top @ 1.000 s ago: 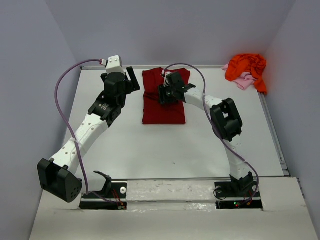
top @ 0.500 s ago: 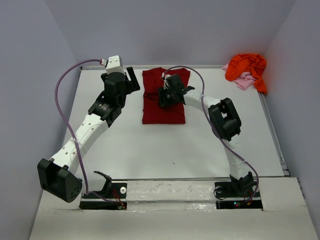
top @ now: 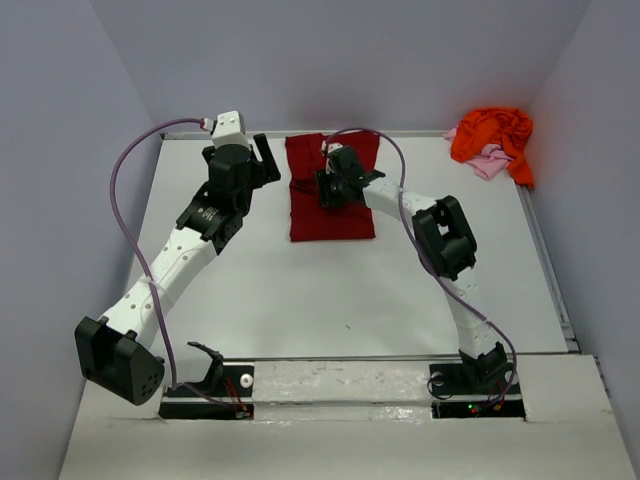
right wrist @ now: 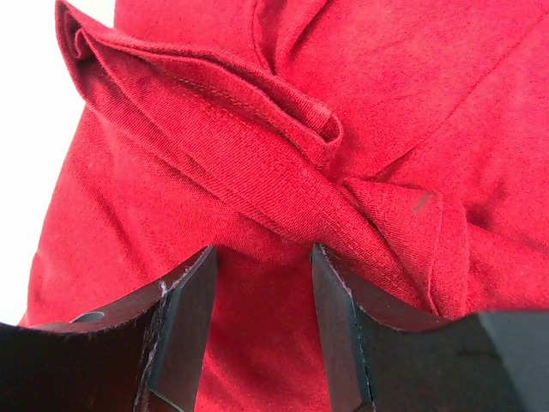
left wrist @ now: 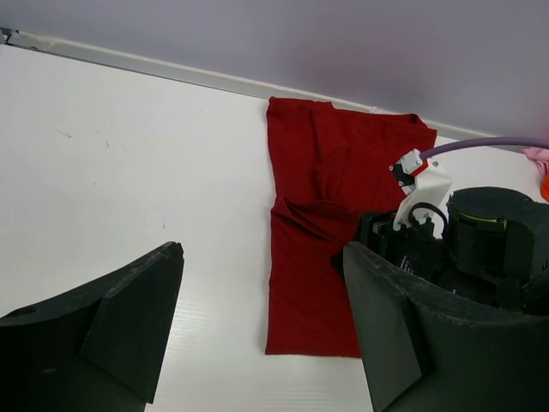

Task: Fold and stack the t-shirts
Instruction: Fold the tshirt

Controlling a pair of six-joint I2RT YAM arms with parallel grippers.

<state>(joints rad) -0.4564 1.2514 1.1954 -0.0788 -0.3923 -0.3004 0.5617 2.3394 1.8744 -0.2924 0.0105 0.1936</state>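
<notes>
- table (top: 300, 300): the folding spot
- red t-shirt (top: 330, 220) lies at 12 o'clock, folded into a narrow strip
- orange t-shirt (top: 490, 135) and pink t-shirt (top: 490, 166) heaped at 2 o'clock, probably waiting their turn
- left gripper (left wrist: 262, 257) wide open, empty, at red's 9 o'clock, out of the way
- right gripper (right wrist: 262, 257) jaws apart, straddling a bunched fold (right wrist: 257, 146), pressing on red and sliding it toward the back of the table

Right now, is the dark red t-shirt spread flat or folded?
Folded: the dark red t-shirt lies as a narrow strip, no sleeves showing, a raised pleat across its middle.
</notes>
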